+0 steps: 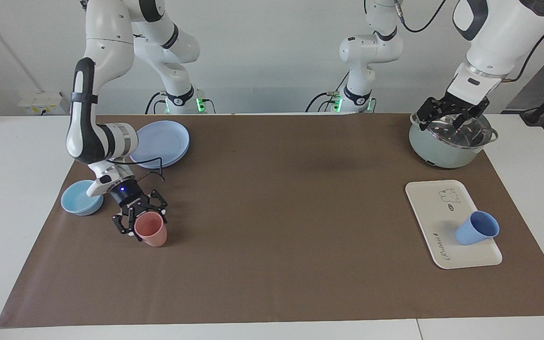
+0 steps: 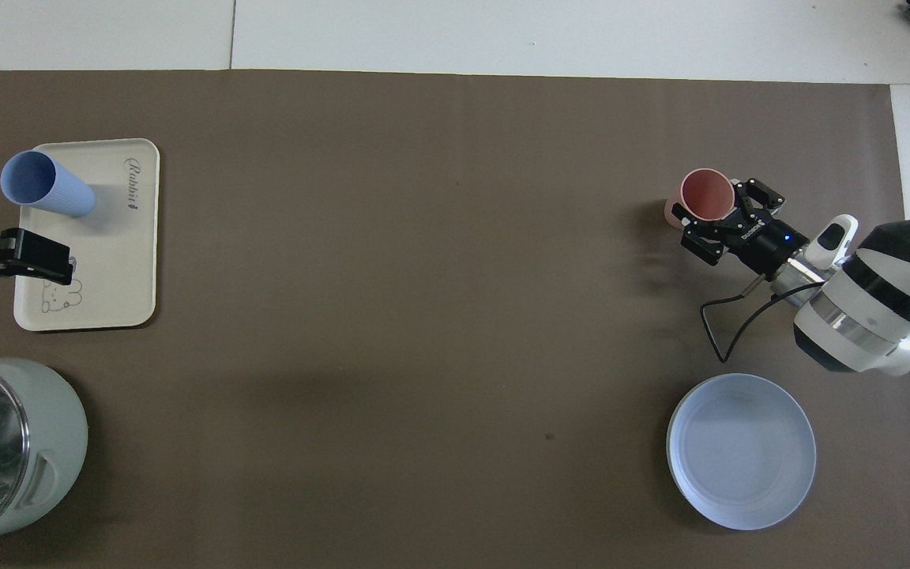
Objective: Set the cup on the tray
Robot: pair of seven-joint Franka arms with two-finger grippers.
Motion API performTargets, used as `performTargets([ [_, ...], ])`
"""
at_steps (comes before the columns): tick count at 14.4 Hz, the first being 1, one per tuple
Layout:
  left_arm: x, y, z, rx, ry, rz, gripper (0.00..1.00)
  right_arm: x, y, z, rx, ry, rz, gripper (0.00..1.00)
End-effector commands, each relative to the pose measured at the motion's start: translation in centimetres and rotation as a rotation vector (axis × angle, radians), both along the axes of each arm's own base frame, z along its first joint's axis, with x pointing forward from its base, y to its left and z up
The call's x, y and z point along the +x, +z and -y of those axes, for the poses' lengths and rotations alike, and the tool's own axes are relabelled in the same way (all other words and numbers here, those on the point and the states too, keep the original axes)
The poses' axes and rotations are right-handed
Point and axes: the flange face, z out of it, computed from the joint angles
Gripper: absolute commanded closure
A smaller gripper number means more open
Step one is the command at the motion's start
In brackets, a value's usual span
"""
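Note:
The periwinkle-blue cup (image 1: 476, 228) (image 2: 46, 186) stands on the cream tray (image 1: 435, 208) (image 2: 107, 269), at the tray's end farther from the robots, and nothing touches it. My left gripper (image 1: 449, 120) (image 2: 9, 254) hangs open in the air by the tray's end nearer the robots, clear of the cup. My right gripper (image 1: 139, 221) (image 2: 720, 225) is low at the rim of a pink cup (image 1: 151, 231) (image 2: 705, 197) that stands on the brown mat at the right arm's end.
A pale green pot with a glass lid (image 1: 442, 146) (image 2: 5, 450) sits nearer to the robots than the tray. A round blue-lilac plate (image 1: 161, 141) (image 2: 741, 450) and a light-blue bowl (image 1: 81, 198) lie near the right arm.

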Motion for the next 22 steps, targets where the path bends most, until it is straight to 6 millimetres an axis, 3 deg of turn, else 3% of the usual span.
performTargets([
  [1, -0.5, 0.0, 0.4, -0.014, 0.011, 0.016, 0.00, -0.2, 1.0, 0.2, 0.001, -0.019, 0.028, 0.00],
  [3, -0.5, 0.1, 0.4, -0.014, 0.005, 0.018, 0.00, -0.4, 3.5, 0.4, -0.048, -0.061, 0.030, 0.00],
  [7, -0.4, 0.2, 0.4, -0.013, -0.003, 0.023, 0.00, -1.7, 8.5, -2.8, -0.063, -0.173, -0.052, 0.00],
  [9, -0.4, 0.3, 0.3, -0.013, -0.003, 0.025, 0.00, -2.3, 9.9, -4.8, -0.066, -0.216, -0.087, 0.00],
  [12, -0.4, 0.2, 0.2, -0.009, -0.002, 0.023, 0.00, -2.6, 10.8, -6.0, -0.134, -0.220, -0.092, 0.00],
  [17, -0.4, 0.2, 0.4, -0.002, -0.005, 0.025, 0.00, -0.9, 12.8, -4.5, -0.352, -0.045, -0.034, 0.00],
  [19, -0.4, 0.2, 0.5, -0.001, -0.007, 0.027, 0.00, 0.1, 13.8, -2.6, -0.408, 0.044, -0.028, 0.00],
  [22, -0.5, 0.2, 0.4, 0.001, -0.006, 0.022, 0.00, 2.0, 17.4, -1.6, -0.505, 0.157, -0.105, 0.00],
])
